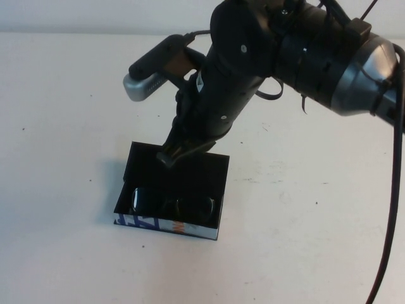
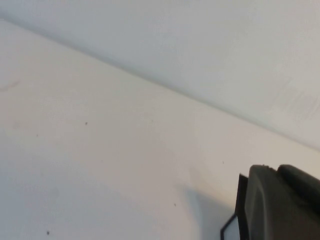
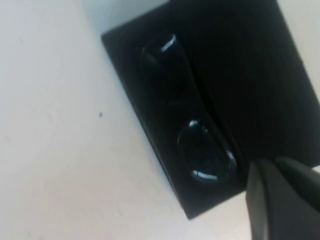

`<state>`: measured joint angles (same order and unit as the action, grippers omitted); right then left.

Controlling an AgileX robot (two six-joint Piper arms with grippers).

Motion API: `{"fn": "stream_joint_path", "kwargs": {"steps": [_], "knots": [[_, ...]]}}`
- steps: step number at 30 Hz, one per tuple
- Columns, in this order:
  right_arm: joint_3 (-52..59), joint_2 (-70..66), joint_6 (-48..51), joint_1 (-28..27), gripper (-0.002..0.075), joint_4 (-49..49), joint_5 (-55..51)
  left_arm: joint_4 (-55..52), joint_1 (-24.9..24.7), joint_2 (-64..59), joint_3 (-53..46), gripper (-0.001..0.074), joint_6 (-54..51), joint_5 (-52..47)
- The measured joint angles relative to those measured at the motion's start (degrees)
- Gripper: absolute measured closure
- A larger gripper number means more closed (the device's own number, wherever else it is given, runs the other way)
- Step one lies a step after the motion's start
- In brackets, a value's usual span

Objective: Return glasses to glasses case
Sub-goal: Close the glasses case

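Observation:
The glasses case stands open at the table's middle, white printed front side toward me, its lid tilted back. The dark glasses lie inside it, lenses up. They also show in the right wrist view, inside the black box. My right gripper hangs over the lid's back edge with its fingers together and nothing held; its fingers show beside the case's corner. My left gripper is out of the high view; its dark fingers look closed over bare table.
The pale table runs all around the case, with a white wall behind. My right arm reaches in from the upper right, and a black cable hangs at the right edge.

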<state>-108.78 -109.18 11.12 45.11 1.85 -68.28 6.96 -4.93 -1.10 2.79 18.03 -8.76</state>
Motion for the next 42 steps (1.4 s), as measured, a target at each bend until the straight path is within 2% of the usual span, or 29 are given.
{"fn": "stream_joint_path", "kwargs": {"steps": [3,6,13,18,26,29,33,42], "knots": [[0.00,0.00,-3.28,-1.31,0.0734,-0.41,2.02,0.12,0.00,-8.52,7.75,0.0739,-0.21,-8.13],[0.00,0.00,-4.74,-2.88,0.0734,-1.11,2.26,1.65,0.00,-19.34,16.08,0.0739,-4.96,-16.33],[0.00,0.00,-5.11,-5.93,0.0734,-2.60,0.20,18.36,0.00,-44.36,31.14,0.0739,-31.87,-34.26],[0.00,0.00,-5.11,-7.45,0.0734,-3.01,-0.05,29.58,0.00,-57.49,35.09,0.0739,-45.10,-41.28],[0.00,-1.72,-4.50,-11.69,0.0734,-10.42,6.37,50.28,0.00,-73.27,35.31,0.0739,-68.75,-39.17],[0.00,-3.28,-3.57,-12.88,0.0734,-13.59,7.71,56.34,0.00,-78.06,35.56,0.0739,-74.38,-38.57],[0.00,-5.47,-3.01,-13.42,0.0734,-15.18,9.31,58.59,-0.51,-83.24,35.67,0.0739,-77.81,-37.73],[-3.36,-9.11,-2.54,-14.22,0.0734,-16.17,10.06,59.99,-11.51,-88.67,35.67,0.0739,-80.75,-26.04]]}}
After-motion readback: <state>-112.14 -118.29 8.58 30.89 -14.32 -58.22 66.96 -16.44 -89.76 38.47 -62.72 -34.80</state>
